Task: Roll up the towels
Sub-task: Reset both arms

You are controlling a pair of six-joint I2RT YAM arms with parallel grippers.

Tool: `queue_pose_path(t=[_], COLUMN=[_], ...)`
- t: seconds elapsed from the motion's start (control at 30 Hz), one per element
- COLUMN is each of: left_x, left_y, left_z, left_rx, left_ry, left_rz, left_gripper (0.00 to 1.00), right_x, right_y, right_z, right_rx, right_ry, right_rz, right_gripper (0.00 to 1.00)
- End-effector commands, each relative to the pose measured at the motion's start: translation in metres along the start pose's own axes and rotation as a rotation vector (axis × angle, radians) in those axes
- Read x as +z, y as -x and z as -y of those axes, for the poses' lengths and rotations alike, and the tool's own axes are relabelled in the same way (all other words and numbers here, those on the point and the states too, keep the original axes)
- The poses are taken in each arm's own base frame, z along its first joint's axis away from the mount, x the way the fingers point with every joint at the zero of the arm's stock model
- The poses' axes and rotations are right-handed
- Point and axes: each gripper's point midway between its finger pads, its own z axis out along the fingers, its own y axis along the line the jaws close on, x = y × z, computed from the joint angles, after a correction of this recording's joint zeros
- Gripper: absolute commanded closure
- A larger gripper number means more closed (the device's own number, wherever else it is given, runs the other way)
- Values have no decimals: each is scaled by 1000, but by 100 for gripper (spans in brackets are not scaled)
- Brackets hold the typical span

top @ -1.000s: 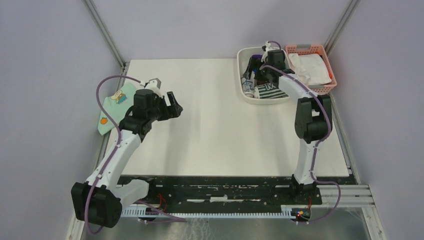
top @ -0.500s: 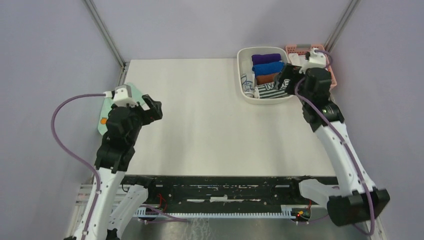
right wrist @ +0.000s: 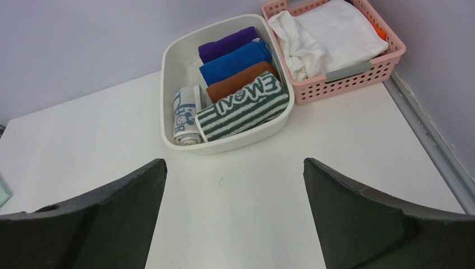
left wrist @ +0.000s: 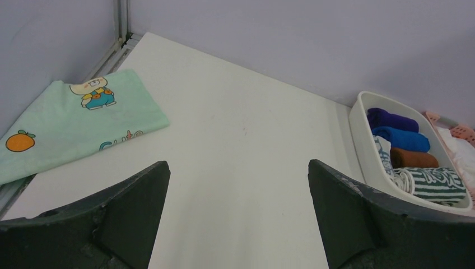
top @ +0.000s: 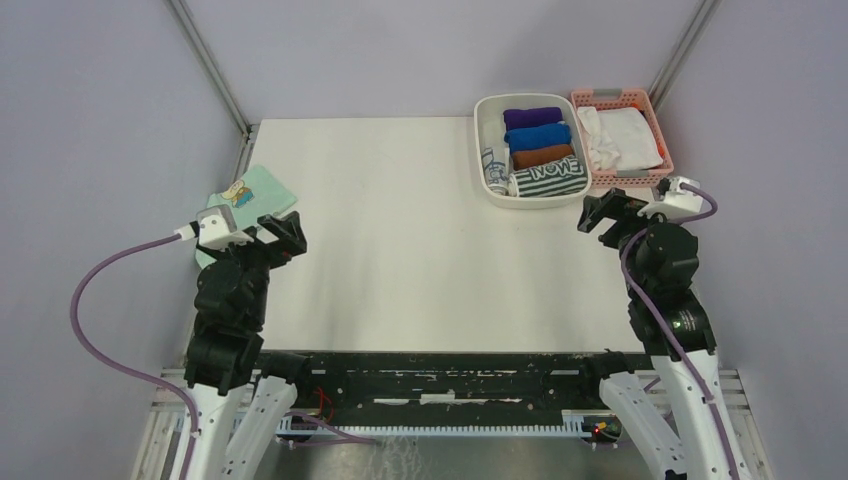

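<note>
Both towels lie rolled in the white tub (top: 483, 112) at the back right. The green-and-white striped towel (top: 548, 178) (right wrist: 243, 109) (left wrist: 434, 184) fills the tub's near end. The blue-grey patterned towel (top: 495, 172) (right wrist: 186, 116) (left wrist: 384, 154) stands along its left wall. My right gripper (top: 605, 212) (right wrist: 235, 162) hangs open just near and right of the tub, holding nothing. My left gripper (top: 283, 232) (left wrist: 238, 165) is open over the table's left side, with only bare table between its fingers.
Purple, blue and brown rolls fill the tub's far part. A pink basket (top: 662, 152) (right wrist: 358, 73) with white cloth (top: 622, 135) stands right of the tub. A mint-green cartoon cloth (top: 240, 203) (left wrist: 73, 123) lies flat at the table's left edge.
The right gripper has lifted out of the tub and drawn back toward the near right. The left gripper has pulled back and left. Both towels stay in the tub.
</note>
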Motion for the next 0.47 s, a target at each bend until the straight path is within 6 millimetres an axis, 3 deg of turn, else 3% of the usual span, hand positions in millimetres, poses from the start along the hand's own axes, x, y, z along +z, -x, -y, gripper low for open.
queue_pose_path(t=[0.0,0.43], left_x=[8,20], left_y=[6,-11], left_z=[-2,-5], left_rx=[13,34], left_ry=[10,26], left_rz=[65,27], left_gripper=[1,1], right_x=[-2,5], right_y=[-4,-7], right_z=[7,1], right_rx=[-5,-18], right_ry=[-27,-11], right_rz=[6,-18], right_gripper=[0,0])
